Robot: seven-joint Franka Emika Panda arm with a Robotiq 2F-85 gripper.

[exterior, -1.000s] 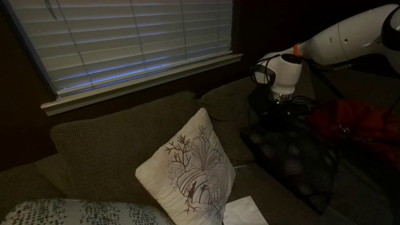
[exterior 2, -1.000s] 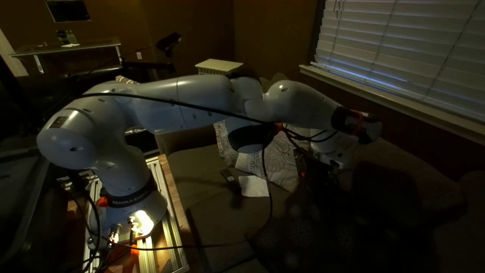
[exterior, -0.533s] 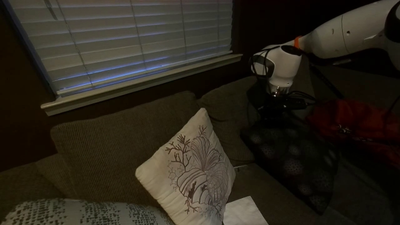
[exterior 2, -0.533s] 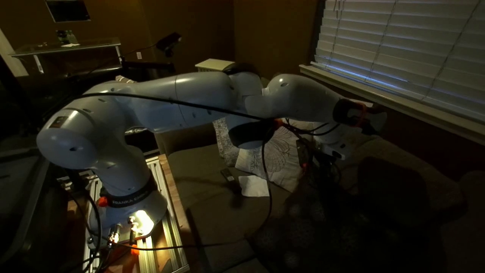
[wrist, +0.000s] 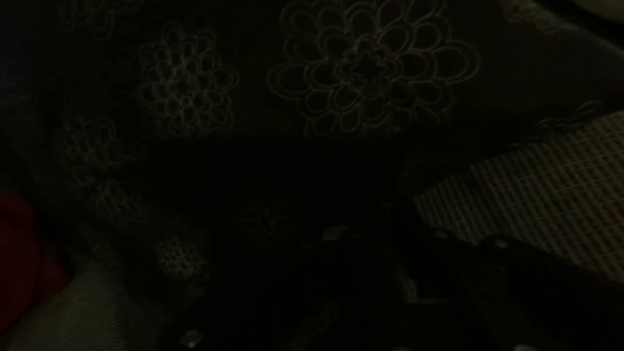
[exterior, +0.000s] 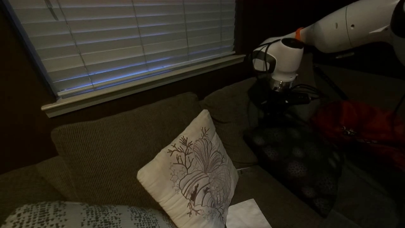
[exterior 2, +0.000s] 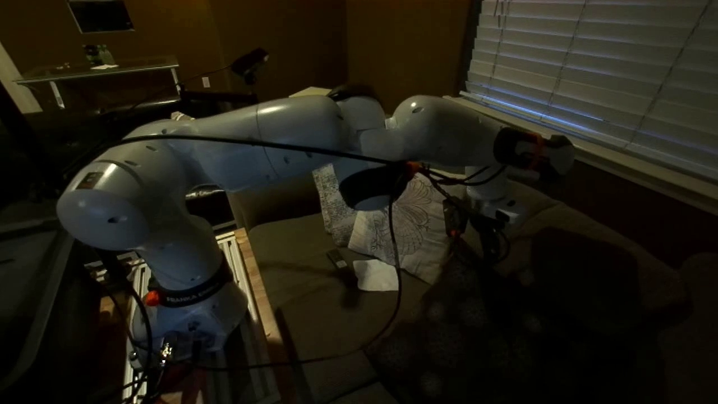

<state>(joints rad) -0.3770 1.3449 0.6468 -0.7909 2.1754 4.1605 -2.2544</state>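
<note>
Pointing toward the far side of the wrist view, the pincer (wrist: 373, 225) has the dark flowered pillow (wrist: 273, 97) spread right in front of it! It's black as ink down there, so I cannot tell whether the fingers stand apart, meet, or pinch fabric. Ribbed couch (wrist: 541, 190) shows at the right, red cloth (wrist: 22, 258) at the left edge.

Over to an exterior view, where the white arm (exterior: 332, 34) bends down at the right. Its pincer is a dark tangle at the pillow's far end, and that's the relation that counts: the pillow (exterior: 295, 164) lies nearer and rightward, its left edge slanting from far left to near right. Contact? Lost in shadow! The pale coral-print pillow (exterior: 193, 177) leans well apart, to the left.

And in an exterior view, the pillow (exterior 2: 443, 336) sits dim on the pincer's near side, a white square (exterior 2: 377, 275) farther left.
</note>
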